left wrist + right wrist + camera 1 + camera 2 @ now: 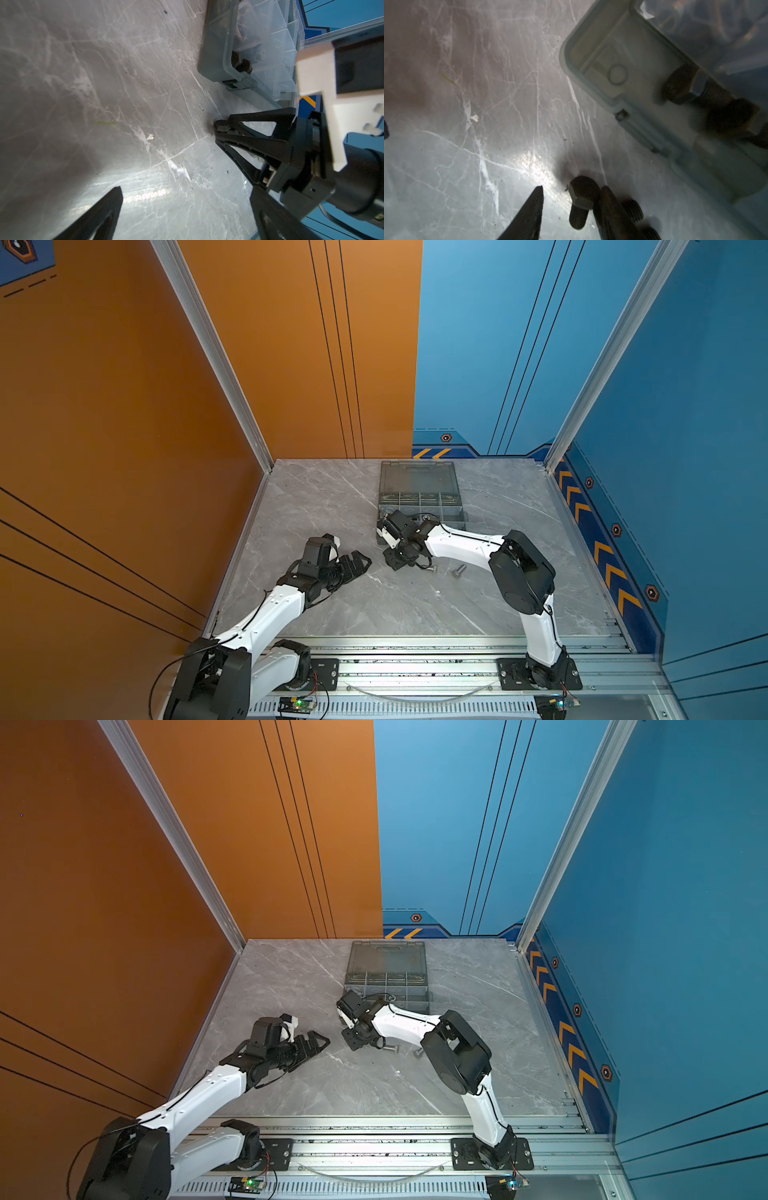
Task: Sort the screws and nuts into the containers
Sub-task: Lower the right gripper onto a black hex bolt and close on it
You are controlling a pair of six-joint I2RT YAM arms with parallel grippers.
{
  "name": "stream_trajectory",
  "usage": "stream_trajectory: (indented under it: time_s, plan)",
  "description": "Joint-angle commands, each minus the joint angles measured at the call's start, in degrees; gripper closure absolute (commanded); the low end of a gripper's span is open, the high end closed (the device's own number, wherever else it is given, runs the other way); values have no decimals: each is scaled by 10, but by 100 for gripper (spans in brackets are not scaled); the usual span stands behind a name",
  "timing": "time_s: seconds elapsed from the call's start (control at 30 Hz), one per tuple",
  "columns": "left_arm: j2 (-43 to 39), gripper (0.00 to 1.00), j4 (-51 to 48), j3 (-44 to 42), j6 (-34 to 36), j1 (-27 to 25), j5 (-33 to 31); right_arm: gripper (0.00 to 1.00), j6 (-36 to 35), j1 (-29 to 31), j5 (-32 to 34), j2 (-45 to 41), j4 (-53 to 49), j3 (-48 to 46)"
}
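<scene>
Overhead, a grey marble table (pixel 332 614) lies between orange and blue walls. Two white and black robot arms reach in from the near edge: the left arm (pixel 270 614) and the right arm (pixel 461 547). At the back, near the middle, sits a dark grey case (pixel 453 514) with its smoky lid (pixel 415 477) open toward the rear. Dark bolts (pixel 681 87) lie in one corner compartment. The left gripper (pixel 361 562) is low over bare table, left of centre, with its jaws spread wide and holding nothing. The right gripper (pixel 572 187) reaches across the middle and points down at the table, just in front of the case's left corner. Its jaws stand part-way apart around a dark hex-head bolt (pixel 582 195). The bolt touches one finger and a gap shows at the other, so it is not gripped. Two silver bolts (pixel 458 571) lie loose on the table beside the right arm.
</scene>
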Motion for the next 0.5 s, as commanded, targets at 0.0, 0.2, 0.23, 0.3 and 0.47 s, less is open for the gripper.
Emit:
stream_trajectory:
  time_s: [0.0,0.2,0.23,0.3,0.47]
  plan:
    - [4,2,6,0,-2,0,14,53,9,4,20,21,-19,17]
    - [3,2,5,-1,-1,2,15,53,8,4,27,27,-27,17]
    - [3,2,5,-1,-1,3,15,53,8,5,30,27,-29,16]
    - [3,2,6,-1,0,4,14,54,7,8,36,27,-34,13]
    - [7,2,9,-3,0,6,17,60,6,12,42,28,-39,7]
